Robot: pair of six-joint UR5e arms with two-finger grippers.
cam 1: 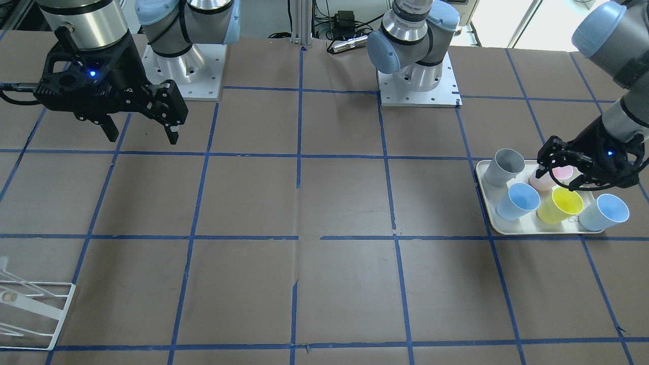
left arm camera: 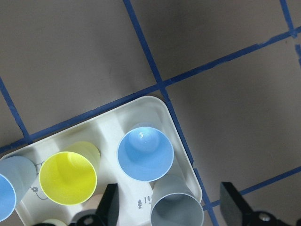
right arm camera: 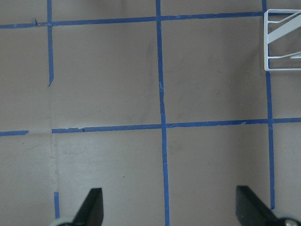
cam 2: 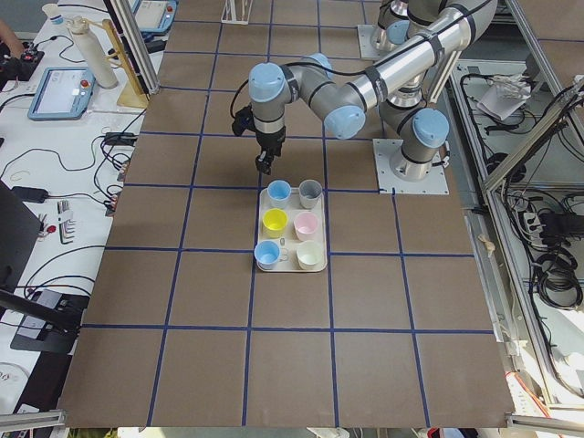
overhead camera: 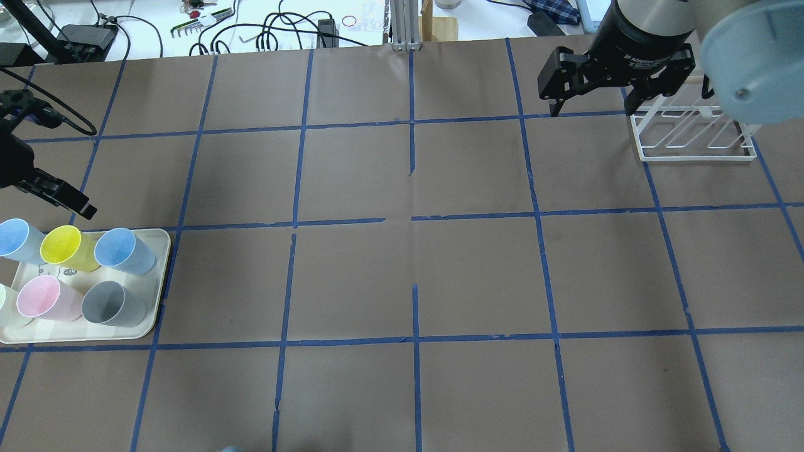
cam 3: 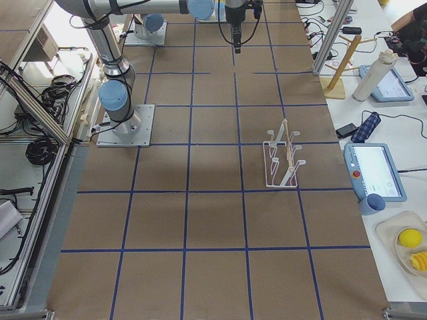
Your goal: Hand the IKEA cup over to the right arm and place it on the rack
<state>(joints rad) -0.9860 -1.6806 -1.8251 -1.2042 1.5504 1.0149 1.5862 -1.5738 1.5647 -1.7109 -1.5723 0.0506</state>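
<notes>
Hovering open and empty above the tray [left arm camera: 141,110], the left gripper [cam 1: 562,175] seems at the pick-up step and next must lower around the IKEA cup [left arm camera: 145,155], upright in the tray's corner, while the right gripper [cam 1: 143,138] waits open, well apart from the rack [overhead camera: 694,159].

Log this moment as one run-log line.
left arm: jaws open above cream tray | pale blue plastic tumblers: both on tray | right arm: jaws open, empty | white wire rack: no cup
</notes>
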